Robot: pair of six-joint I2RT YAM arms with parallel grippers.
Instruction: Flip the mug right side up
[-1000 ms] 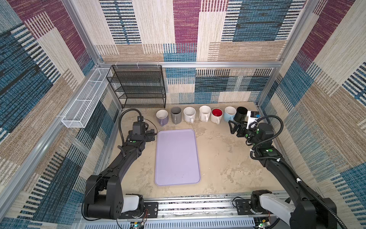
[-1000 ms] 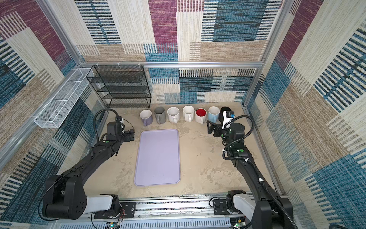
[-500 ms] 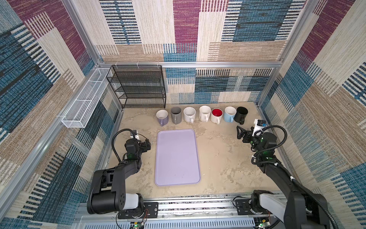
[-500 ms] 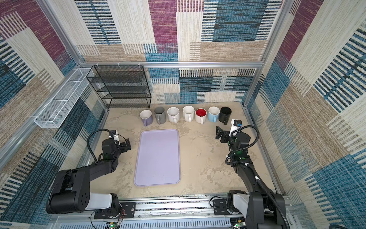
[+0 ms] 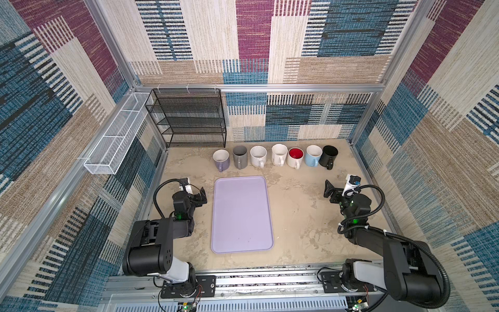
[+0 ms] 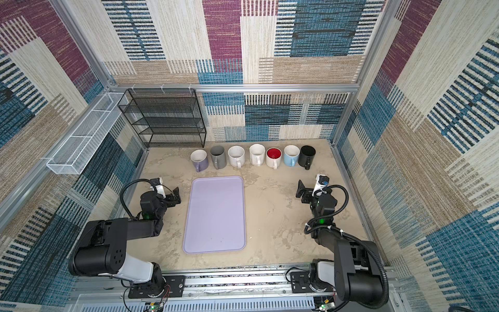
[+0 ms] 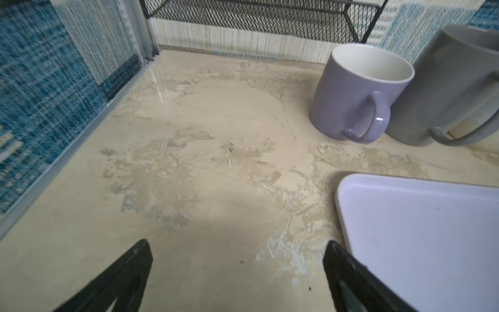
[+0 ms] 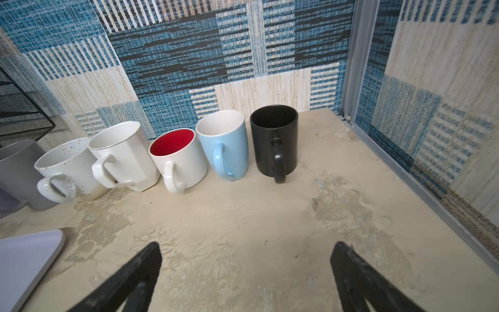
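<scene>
step: looks done, all mugs (image 5: 279, 155) upright, table (image 5: 297, 216) back edge | L gripper (image 7: 237, 245) apart, empty | R gripper (image 8: 245, 247) apart, empty | next: no flip needed, park arms

No readable text, labels, brands or numbers anywhere.

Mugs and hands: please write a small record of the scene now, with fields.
tray: lilac, empty
mug row: seven, behind tray, all upright
row ends: purple mug, black mug
left hand: open, empty, beside tray
right hand: open, empty, pointing toward black mug, apart from it
task state: no mug upside down
</scene>
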